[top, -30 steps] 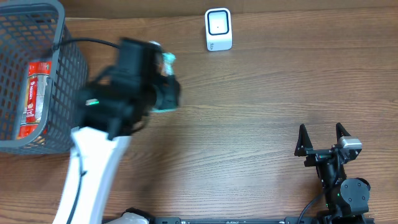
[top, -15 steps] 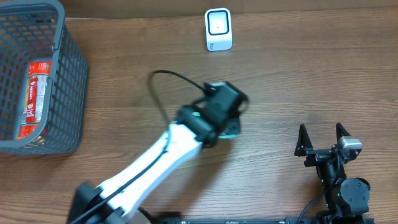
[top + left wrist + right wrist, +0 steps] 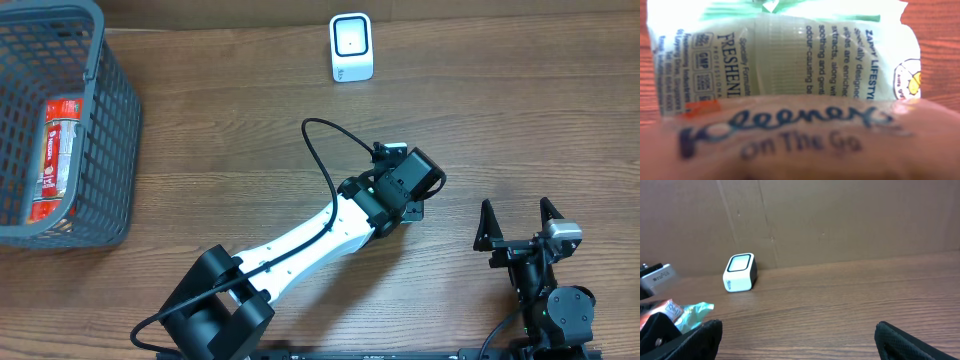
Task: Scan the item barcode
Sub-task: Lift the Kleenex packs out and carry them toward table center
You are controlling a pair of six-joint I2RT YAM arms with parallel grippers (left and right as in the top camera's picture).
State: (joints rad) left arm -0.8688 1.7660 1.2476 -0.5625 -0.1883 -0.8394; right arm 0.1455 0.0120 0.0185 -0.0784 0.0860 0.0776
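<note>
At the near edge of the wooden counter, on the right side, the right claw sits low with its two dark fingers spread wide apart and nothing between them. To its left the left arm rises from its base at the near edge and reaches diagonally out over the middle of the counter, a black cable looping above it. The left claw is at the end of that reach, clenched on the wipes pack. From overhead the claw covers the pack almost wholly. In the left wrist view two packs fill the frame, with a pinkish Kleenex pack carrying blue script nearest the lens and the white and green wipes pack with its small print beyond it. From the right wrist view a crumpled green end of the pack shows under the left claw, above the wood. Farther out, at the left side of the counter, stands a grey mesh basket with a red packet lying inside. At the far edge, well apart from the claw, the white scanner stands upright just in front of the cardboard wall.
</note>
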